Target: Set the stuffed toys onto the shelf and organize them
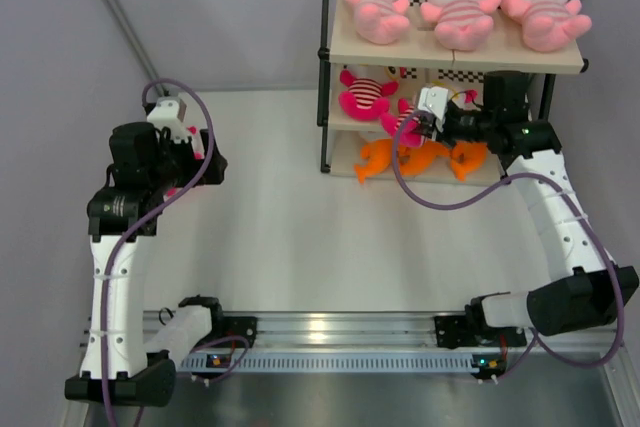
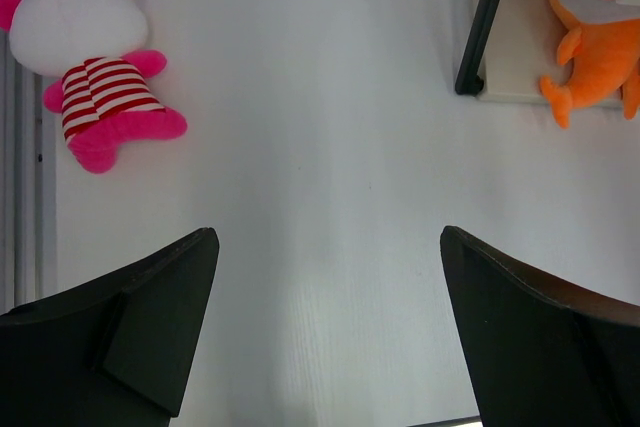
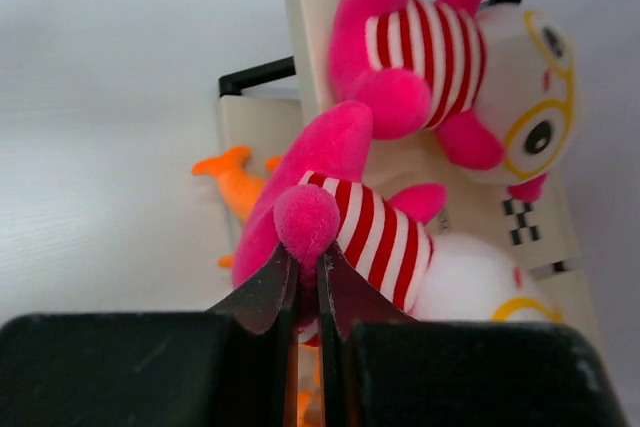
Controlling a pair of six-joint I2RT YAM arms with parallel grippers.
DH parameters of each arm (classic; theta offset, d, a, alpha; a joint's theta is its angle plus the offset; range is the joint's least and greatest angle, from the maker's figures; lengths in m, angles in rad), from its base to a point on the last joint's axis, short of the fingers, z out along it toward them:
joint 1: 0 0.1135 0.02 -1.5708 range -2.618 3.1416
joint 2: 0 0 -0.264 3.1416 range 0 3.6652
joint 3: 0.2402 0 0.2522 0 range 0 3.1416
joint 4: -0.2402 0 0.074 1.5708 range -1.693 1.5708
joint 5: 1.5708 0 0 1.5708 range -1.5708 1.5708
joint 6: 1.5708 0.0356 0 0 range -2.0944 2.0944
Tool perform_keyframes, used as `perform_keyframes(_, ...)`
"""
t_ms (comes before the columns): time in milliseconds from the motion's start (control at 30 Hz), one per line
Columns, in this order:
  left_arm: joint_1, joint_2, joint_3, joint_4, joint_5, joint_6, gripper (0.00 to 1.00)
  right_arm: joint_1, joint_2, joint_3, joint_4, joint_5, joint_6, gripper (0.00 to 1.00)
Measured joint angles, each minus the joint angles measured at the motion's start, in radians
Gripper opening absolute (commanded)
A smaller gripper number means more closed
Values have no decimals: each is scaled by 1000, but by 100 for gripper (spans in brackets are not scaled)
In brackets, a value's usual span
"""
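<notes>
Well left of the shelf (image 1: 400, 53), the left claw (image 2: 328, 247) hangs open over the table (image 2: 330, 97) near a loose pink toy (image 2: 95, 77), likely next to fetch, while the right claw (image 3: 305, 272), pinched shut on a second pink toy (image 3: 360, 232), seems mid-placement on the middle board, where a third pink toy (image 3: 430, 57) crowds it, fish (image 1: 375, 159) below.

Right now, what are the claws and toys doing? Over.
Left claw open, empty. Right claw shut on pink toy at shelf. Neighbour toy crowds it. Stray toy lies on table.
</notes>
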Motion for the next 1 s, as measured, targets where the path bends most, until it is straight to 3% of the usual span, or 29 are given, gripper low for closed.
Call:
perform_keyframes(333, 0, 28, 0, 2, 27, -1, 98, -161, -84, -282, 226, -143, 126, 0)
perform_keyframes(533, 0, 57, 3, 3, 48, 0, 98, -284, -98, -301, 325, -209, 206, 0)
perform_keyframes(933, 0, 60, 34, 6, 60, 0, 98, -339, -48, -300, 402, -206, 257, 21)
perform_keyframes(1000, 0, 60, 34, 6, 66, 0, 98, -339, -50, -305, 458, -170, 296, 37)
